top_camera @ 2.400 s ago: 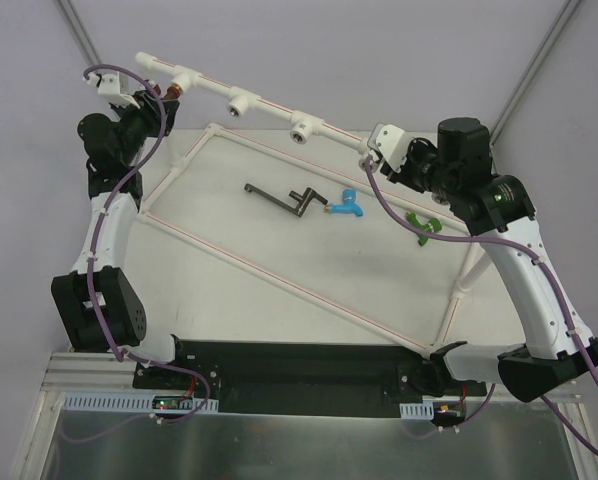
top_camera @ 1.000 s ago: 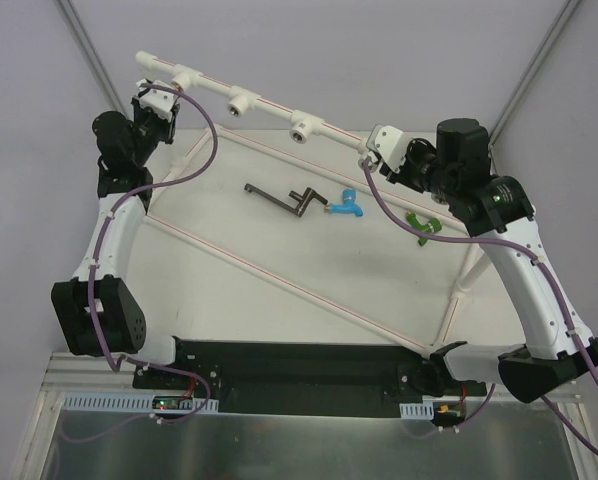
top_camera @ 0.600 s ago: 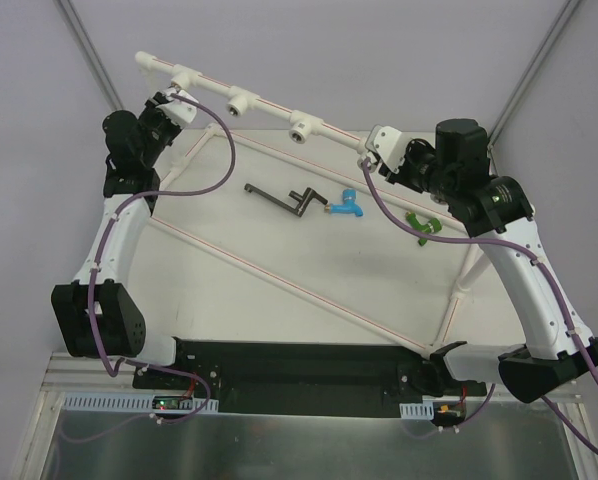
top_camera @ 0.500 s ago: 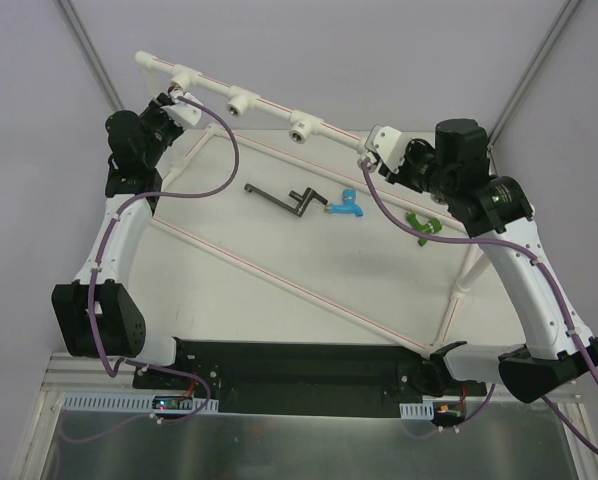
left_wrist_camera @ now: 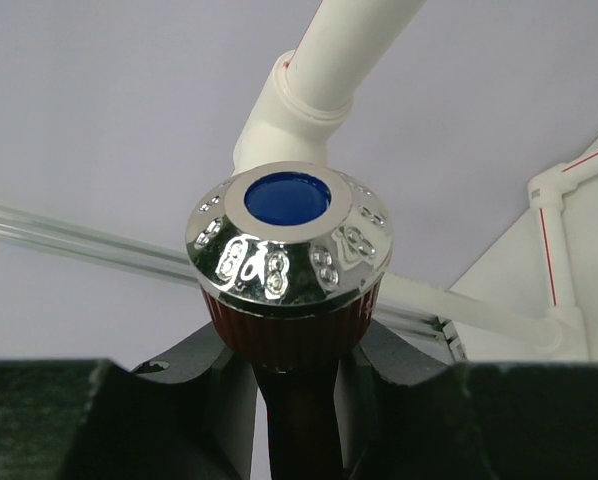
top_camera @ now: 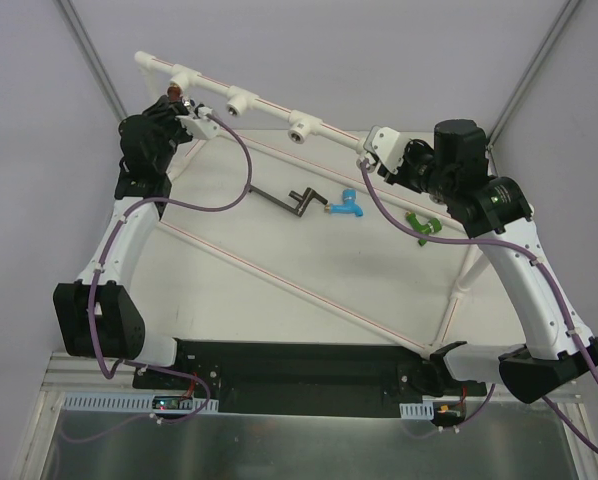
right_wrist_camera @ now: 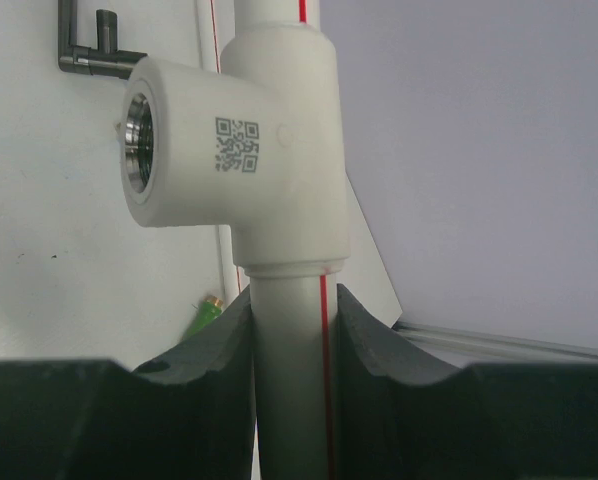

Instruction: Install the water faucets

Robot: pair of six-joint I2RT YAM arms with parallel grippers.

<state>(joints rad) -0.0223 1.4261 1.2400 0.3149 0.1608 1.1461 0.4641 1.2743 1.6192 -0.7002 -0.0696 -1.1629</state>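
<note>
Red-brown faucet (left_wrist_camera: pixel 289 270) is pinched between the left gripper (top_camera: pixel 177 105) fingers (left_wrist_camera: pixel 194 385); jaws are narrow on its body just under the chrome knob; the knob faces the wrist camera, so the threaded end should point away from the fingers toward the white pipe frame (top_camera: pixel 243 100); cannot tell whether the thread has met the end socket, it's hidden behind the knob; right gripper (right_wrist_camera: pixel 291 320) is clamped narrow on the pipe just below a tee, likely to stop the frame twisting while the other arm screws; that tee's metal-lined socket (right_wrist_camera: pixel 139 135) sits above and left of those fingers, nothing in it; blue faucet (top_camera: pixel 347 206) and green faucet (top_camera: pixel 422 226) lie on the table (top_camera: pixel 309 250), well apart from both grips, with a dark crank-shaped faucet (top_camera: pixel 287 199) just beside the blue one; open room either side of the left fingers, only pipe beyond the tips; my read: first of four in hand, three to fetch.
</note>
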